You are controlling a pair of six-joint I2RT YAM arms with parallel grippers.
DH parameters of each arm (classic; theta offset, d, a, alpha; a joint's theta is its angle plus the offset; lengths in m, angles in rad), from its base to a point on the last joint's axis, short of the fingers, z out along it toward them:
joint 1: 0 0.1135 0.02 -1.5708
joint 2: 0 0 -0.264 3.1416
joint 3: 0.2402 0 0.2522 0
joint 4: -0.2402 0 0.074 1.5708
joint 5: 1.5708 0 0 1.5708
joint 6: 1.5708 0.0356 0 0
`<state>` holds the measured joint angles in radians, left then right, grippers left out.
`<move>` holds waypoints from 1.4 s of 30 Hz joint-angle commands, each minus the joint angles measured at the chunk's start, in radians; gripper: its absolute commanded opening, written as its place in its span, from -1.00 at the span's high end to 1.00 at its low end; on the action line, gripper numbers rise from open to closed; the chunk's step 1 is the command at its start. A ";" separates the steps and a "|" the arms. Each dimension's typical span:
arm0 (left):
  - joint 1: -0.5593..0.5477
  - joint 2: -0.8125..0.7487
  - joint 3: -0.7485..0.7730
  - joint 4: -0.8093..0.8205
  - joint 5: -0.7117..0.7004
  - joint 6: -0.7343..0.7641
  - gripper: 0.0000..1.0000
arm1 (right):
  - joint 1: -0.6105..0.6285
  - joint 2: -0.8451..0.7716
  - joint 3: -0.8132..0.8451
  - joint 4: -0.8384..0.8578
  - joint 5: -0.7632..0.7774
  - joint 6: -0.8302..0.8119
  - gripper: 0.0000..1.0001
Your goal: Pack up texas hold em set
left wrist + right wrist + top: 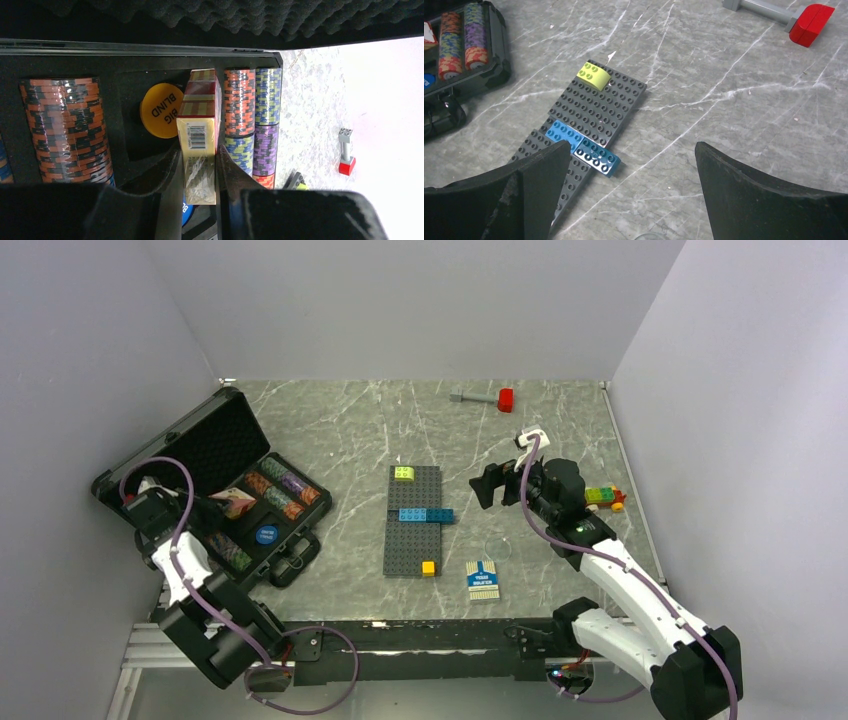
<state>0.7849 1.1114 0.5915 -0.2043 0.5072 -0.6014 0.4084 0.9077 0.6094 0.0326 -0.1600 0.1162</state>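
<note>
The black case (200, 445) lies open at the left, its slots filled with chip rows (252, 120). My left gripper (199, 155) is shut on the pink card pack (200, 125), which it holds on edge over a foam recess. The orange button (160, 111) marked BIG BLIND lies beside the pack in that recess. A blue button (265, 534) rests nearer the case's front. The blue-white card pack (483, 580) lies on the table near the front edge. My right gripper (487, 485) hovers open above the table, right of the baseplate, with nothing between its fingers (544, 165).
The dark grey baseplate (412, 530) with yellow, blue and orange bricks sits mid-table. A red-headed hammer (490, 397) lies at the back. A small brick cluster (603, 496) sits at the right. A clear round disc (498, 547) lies near the blue-white pack.
</note>
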 commanded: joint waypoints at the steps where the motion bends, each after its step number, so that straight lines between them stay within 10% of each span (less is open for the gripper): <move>1: 0.002 0.027 0.048 -0.093 -0.036 0.065 0.57 | -0.003 -0.022 -0.008 0.053 -0.011 0.000 -0.99; 6: 0.002 0.050 0.099 -0.166 -0.089 0.131 -0.30 | -0.003 -0.024 -0.009 0.054 -0.012 -0.001 -0.99; 11: 0.002 0.020 0.147 -0.238 -0.208 0.192 -0.52 | -0.003 -0.030 -0.011 0.053 -0.015 -0.003 -0.99; 42: -0.124 0.176 0.210 -0.247 -0.283 0.237 0.06 | -0.003 -0.034 -0.026 0.069 -0.018 -0.001 -0.99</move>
<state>0.6842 1.2564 0.7628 -0.4397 0.2195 -0.4000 0.4080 0.8860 0.5804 0.0544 -0.1665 0.1162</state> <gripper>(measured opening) 0.487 0.993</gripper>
